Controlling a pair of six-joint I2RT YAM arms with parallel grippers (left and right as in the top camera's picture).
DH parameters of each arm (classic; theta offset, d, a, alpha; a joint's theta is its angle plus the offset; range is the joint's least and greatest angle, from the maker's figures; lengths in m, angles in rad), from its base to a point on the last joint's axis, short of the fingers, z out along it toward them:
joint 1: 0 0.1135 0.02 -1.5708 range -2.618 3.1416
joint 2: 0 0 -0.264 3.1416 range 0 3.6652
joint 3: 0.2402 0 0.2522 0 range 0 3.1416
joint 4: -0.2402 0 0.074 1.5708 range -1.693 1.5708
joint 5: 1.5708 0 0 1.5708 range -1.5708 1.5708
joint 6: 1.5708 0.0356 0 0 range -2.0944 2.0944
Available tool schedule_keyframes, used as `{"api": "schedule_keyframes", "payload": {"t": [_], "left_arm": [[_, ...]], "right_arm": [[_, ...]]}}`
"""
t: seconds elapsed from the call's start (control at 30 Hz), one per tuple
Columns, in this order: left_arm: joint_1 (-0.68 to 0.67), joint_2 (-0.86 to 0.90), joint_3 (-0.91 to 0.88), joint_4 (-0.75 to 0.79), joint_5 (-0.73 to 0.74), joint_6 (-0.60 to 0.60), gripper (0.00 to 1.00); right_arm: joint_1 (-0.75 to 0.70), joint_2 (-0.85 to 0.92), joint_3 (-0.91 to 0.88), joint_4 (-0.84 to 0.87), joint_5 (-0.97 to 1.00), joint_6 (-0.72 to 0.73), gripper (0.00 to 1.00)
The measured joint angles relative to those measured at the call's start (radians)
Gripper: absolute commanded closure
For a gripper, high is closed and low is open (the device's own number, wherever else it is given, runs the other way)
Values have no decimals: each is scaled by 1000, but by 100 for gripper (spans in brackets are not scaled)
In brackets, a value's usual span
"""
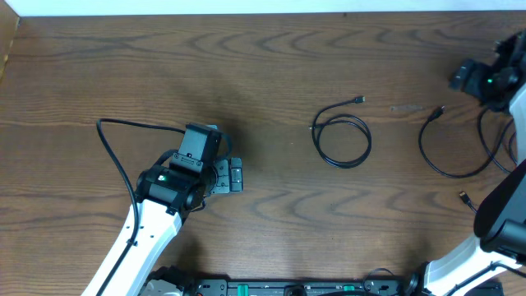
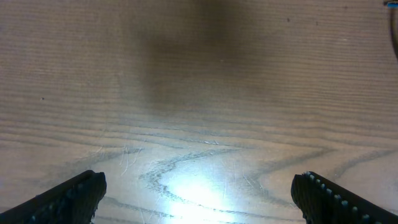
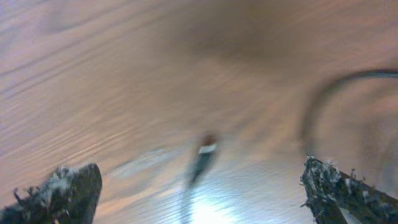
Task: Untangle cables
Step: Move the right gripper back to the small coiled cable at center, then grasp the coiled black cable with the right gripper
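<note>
On the surface [image 1: 271, 66], near its middle, a coiled cable [image 1: 342, 165] lying in a flat round loop, plug end pointing toward the far right. Well to its right, a second cable [image 1: 422, 146] in a wide open arc, long axis running far to near. Left arm [image 1: 148, 230] angled in from the near edge, left pincer [image 1: 236, 175] spread wide over bare wood, holding nothing. Right pincer [image 3: 199, 186] likewise spread wide above a blurred plug [image 3: 202, 155], gripping nothing.

Robotics lab: wood-grain table [image 1: 246, 49], left arm [image 1: 148, 230], right arm [image 1: 501, 210].
</note>
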Motion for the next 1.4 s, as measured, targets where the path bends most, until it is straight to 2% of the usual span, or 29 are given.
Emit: {"api": "schedule_keyframes", "payload": {"t": [0.23,0.5,0.73,0.9,1.07,1.2,1.33,1.4], "left_arm": [[0,0,0,0,0,0,0],[0,0,0,0,0,0,0],[0,0,0,0,0,0,0],[0,0,0,0,0,0,0],[0,0,0,0,0,0,0],[0,0,0,0,0,0,0],[0,0,0,0,0,0,0],[0,0,0,0,0,0,0]], "right_arm": [[140,-9,0,-155,-150,-92,1],[272,-9,0,-275,-182,-142,1],[402,-9,0,-346,-185,-275,1],[512,-9,-34,-340,-185,-355,1],[602,-9,-95,-294,-180,-393,7],[657,-9,-171,-215,-176,-411,17],[689,-9,-222,-171,-173,-412,19],[704,-9,-240,-147,-173,-412,16]]}}
